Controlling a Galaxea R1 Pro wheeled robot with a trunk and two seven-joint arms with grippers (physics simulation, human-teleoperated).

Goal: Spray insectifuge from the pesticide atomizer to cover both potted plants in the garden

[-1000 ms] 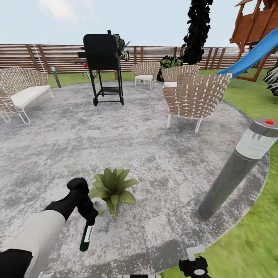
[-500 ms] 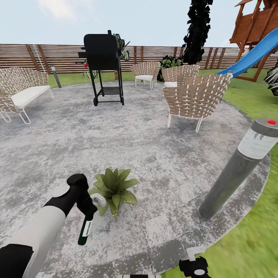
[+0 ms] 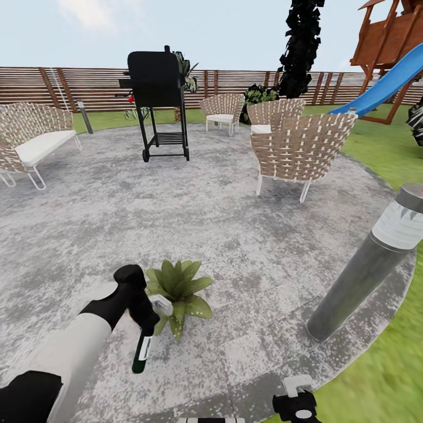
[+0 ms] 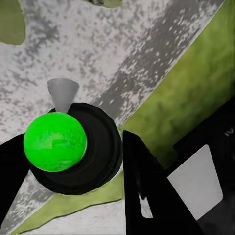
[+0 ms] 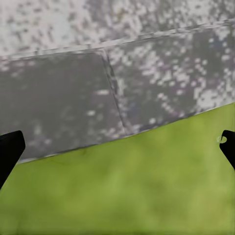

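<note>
My left gripper (image 3: 144, 317) is shut on the pesticide atomizer (image 3: 142, 351), a slim dark green bottle with a white label that hangs down from the fingers, bright green top with a grey nozzle up. It is held just beside a potted plant (image 3: 181, 286), a low rosette of pointed green leaves on the gravel patio (image 3: 194, 217). In the left wrist view the atomizer (image 4: 55, 142) appears end-on as a green disc in a black ring between the dark fingers (image 4: 147, 191). My right gripper (image 5: 117, 152) stands open over the patio's edge and lawn, and it also appears low in the head view (image 3: 292, 389).
A grey post lamp (image 3: 369, 265) leans at the patio's right edge. A black grill (image 3: 157, 100), wicker chairs (image 3: 299, 150) and a bench (image 3: 32, 141) ring the patio. Behind them are the slatted fence (image 3: 82, 88) and a blue slide (image 3: 382, 88).
The whole view has shifted slightly. My left gripper, still holding the atomizer, has edged a little closer to the potted plant.
</note>
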